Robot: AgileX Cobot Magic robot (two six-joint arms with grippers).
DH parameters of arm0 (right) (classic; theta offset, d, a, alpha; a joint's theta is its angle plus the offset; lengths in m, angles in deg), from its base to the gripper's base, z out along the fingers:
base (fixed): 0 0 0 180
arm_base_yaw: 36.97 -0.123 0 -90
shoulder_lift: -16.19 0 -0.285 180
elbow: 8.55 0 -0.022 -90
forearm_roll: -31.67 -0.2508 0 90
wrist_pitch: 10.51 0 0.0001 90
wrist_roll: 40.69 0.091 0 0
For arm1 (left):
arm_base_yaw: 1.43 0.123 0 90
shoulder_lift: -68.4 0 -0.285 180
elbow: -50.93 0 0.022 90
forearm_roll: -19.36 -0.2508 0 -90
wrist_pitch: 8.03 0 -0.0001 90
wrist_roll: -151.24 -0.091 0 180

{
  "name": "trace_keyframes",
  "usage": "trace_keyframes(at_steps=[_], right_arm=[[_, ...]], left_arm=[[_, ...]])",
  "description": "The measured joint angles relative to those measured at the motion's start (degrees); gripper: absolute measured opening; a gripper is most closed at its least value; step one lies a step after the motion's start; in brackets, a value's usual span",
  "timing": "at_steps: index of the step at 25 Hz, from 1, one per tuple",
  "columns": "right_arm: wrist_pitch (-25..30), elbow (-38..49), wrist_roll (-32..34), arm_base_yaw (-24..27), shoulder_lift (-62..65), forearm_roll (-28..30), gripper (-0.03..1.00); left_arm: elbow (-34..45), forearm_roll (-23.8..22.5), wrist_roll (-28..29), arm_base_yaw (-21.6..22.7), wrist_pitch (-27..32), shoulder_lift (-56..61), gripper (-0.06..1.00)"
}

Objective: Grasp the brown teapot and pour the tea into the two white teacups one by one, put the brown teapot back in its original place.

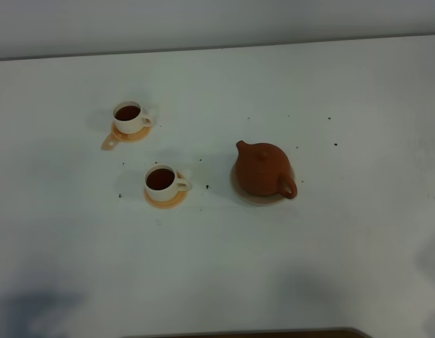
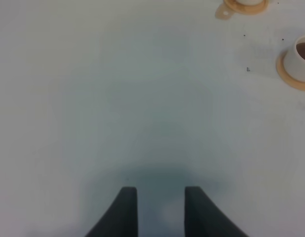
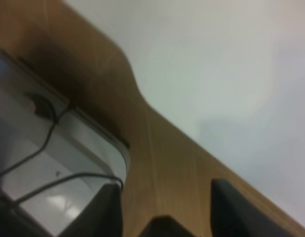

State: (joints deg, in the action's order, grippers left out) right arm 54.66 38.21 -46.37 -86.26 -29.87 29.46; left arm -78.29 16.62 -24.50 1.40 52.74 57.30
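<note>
The brown teapot (image 1: 263, 170) sits upright on its pale beige coaster (image 1: 249, 197), right of the table's middle. Two white teacups hold dark tea: one (image 1: 129, 117) at the back left and one (image 1: 162, 182) nearer the front, each on an orange saucer. The nearer cup (image 2: 301, 55) and the far saucer (image 2: 244, 7) show at the edge of the left wrist view. My left gripper (image 2: 161, 207) is open and empty over bare table. My right gripper (image 3: 165, 207) is open and empty over the wooden table edge. Neither gripper shows in the exterior high view.
The white tabletop (image 1: 344, 91) has small dark specks around the cups and teapot. A brown wooden edge (image 3: 157, 148) borders the table at the front. Beyond it lies a grey surface with black cables (image 3: 39, 168).
</note>
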Motion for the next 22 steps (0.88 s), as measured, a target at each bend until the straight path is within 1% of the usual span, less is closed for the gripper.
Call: trace_keyframes(at_steps=[5,14,16,18,22], right_arm=[[-1.0,0.4,0.0,0.0,0.4,-0.3,0.42],[-1.2,0.4,0.8,0.0,0.8,-1.5,0.41],[-1.2,0.4,0.8,0.8,1.6,-1.7,0.41],[-1.2,0.4,0.9,3.4,3.3,-1.9,0.41],[-1.2,0.4,0.9,11.5,8.5,-2.2,0.41]], left_arm=[[0.0,0.0,0.0,0.0,0.0,0.0,0.28],[0.0,0.0,0.0,0.0,0.0,0.0,0.28],[0.0,0.0,0.0,0.0,0.0,0.0,0.28],[0.0,0.0,0.0,0.0,0.0,0.0,0.28],[0.0,0.0,0.0,0.0,0.0,0.0,0.28]])
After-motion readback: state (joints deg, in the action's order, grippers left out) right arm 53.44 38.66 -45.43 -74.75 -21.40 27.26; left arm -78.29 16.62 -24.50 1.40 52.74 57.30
